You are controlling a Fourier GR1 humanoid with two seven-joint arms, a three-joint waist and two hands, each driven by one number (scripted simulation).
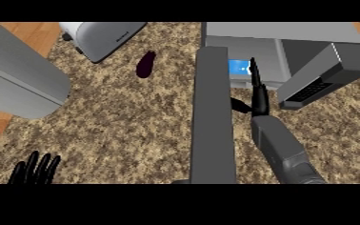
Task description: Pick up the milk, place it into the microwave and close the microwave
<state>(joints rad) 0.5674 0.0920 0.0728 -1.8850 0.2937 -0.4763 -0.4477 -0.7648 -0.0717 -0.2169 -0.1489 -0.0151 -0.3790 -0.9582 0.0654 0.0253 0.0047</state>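
1 milk inside microwave | R hand fingers straight, tips just beside it | L hand open, low-left

Speckled counter: eggplant, toaster, microwave

A kitchen is shown from steeply above, recognised by a speckled brown stone counter on which a grey microwave with its door swung open, a silver toaster and a dark purple aubergine are set, with wooden flooring seen at the left edge.
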